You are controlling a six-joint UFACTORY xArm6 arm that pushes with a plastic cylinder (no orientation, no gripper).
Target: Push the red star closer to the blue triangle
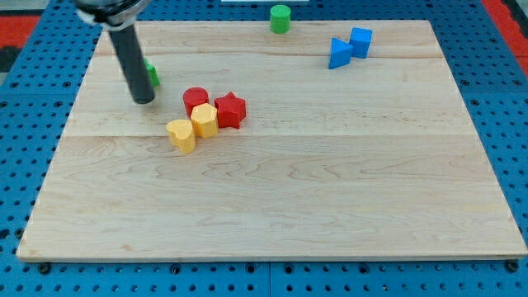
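The red star [231, 110] lies left of the board's middle, touching a yellow hexagon block [205, 120]. The blue triangle [338, 54] sits near the view's top right, against a blue cube [360, 41]. My tip [143, 100] rests on the board well to the left of the red star, with a red cylinder [195, 99] between them. The tip touches none of these blocks.
A yellow heart [181, 134] lies at the lower left of the cluster. A green block [152, 76] is half hidden behind the rod. A green cylinder [280, 18] stands at the top edge of the wooden board [330, 198].
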